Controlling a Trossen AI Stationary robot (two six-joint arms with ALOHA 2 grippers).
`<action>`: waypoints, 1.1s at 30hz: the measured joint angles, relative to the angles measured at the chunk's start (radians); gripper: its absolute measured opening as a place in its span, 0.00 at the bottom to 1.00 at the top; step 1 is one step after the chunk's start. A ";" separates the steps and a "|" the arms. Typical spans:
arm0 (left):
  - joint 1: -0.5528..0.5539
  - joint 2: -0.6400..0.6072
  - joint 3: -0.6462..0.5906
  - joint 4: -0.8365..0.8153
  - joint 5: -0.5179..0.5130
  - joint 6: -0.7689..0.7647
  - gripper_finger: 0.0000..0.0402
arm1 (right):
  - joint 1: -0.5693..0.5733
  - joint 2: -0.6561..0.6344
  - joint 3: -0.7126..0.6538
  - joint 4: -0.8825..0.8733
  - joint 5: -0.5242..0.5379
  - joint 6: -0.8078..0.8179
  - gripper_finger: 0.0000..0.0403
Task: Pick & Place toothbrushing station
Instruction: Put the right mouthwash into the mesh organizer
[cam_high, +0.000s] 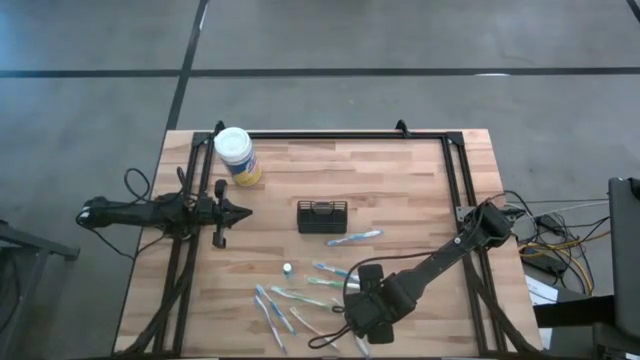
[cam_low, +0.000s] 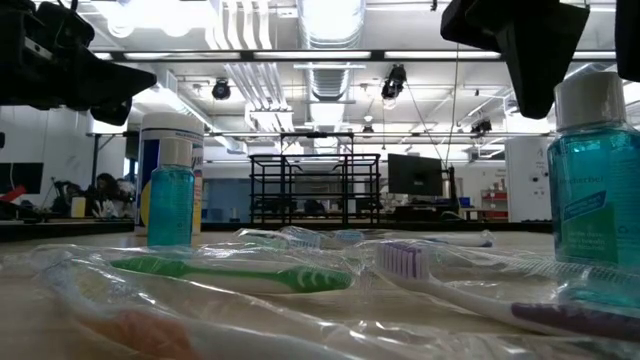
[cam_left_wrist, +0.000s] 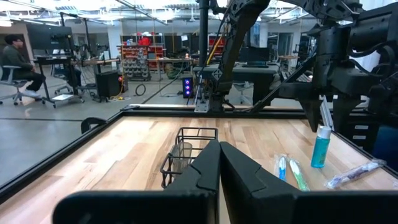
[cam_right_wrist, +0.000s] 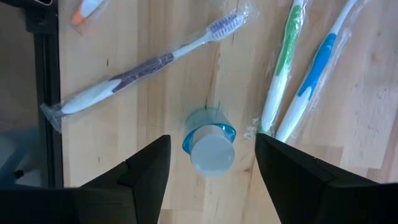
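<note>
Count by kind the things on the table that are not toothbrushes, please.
Yellow jar with white lid: 1
Black wire caddy: 1
Small blue bottles: 2
Total: 4

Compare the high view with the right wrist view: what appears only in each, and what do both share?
Only the high view: the black wire-mesh caddy, the white-lidded yellow jar and the left gripper, shut, at the table's left.
Only the right wrist view: a small blue white-capped bottle standing under the open right gripper, and a purple toothbrush.
Both: wrapped toothbrushes and the wooden table.
</note>
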 joint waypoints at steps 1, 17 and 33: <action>0.000 0.000 0.000 0.000 0.000 0.000 0.03 | 0.000 0.000 0.000 0.001 0.000 -0.005 0.57; 0.000 0.000 0.000 0.000 0.000 0.000 0.03 | 0.000 0.000 -0.021 0.023 -0.017 -0.018 0.52; 0.000 0.000 0.000 0.000 0.000 0.000 0.03 | -0.003 0.000 -0.032 0.030 -0.023 -0.039 0.28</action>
